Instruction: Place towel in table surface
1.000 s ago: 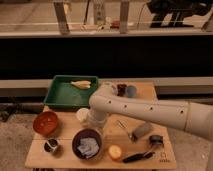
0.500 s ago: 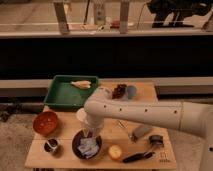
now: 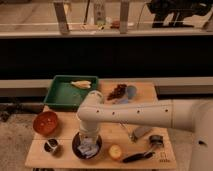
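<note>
Gripper (image 3: 88, 140): lowered into dark bowl (image 3: 76, 148) at the table's (image 3: 42, 160) front edge, right over towel (image 3: 90, 150); whether it grips or stands apart is not discernible. Towel: pale, crumpled, lying inside the bowl, not on the table surface. White arm (image 3: 135, 114): reaches in from the right. Nearby: small cup (image 3: 51, 145) to the left, yellow fruit (image 3: 115, 151) to the right. Further: orange bowl (image 3: 46, 122), green tray (image 3: 67, 95) behind.
</note>
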Robot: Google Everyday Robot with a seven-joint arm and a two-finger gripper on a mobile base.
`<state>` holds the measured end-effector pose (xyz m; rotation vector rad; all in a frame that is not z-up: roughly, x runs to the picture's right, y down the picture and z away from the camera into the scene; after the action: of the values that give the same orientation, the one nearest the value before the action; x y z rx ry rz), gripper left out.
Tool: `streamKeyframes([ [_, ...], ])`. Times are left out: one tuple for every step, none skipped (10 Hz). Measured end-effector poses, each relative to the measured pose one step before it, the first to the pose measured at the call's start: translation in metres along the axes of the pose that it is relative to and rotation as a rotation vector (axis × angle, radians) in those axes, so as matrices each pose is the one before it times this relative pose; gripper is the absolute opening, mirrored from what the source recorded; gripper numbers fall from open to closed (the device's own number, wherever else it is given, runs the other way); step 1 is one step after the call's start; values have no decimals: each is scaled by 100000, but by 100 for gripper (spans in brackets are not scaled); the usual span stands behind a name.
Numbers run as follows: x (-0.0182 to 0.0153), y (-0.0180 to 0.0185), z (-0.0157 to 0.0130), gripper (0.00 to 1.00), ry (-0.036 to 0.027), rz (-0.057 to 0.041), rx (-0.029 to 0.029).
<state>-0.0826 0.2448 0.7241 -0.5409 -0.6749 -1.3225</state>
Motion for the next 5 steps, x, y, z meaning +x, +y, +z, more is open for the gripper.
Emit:
streamKeyframes([
  [-127, 398, 778, 56, -490, -899, -1161],
  [29, 354, 492, 56, -215, -57, -753],
  [83, 285, 467, 56, 9, -117, -857],
  [49, 75, 660, 56, -3, -270, -1259],
  [6, 69, 359, 56, -161, -28, -657],
])
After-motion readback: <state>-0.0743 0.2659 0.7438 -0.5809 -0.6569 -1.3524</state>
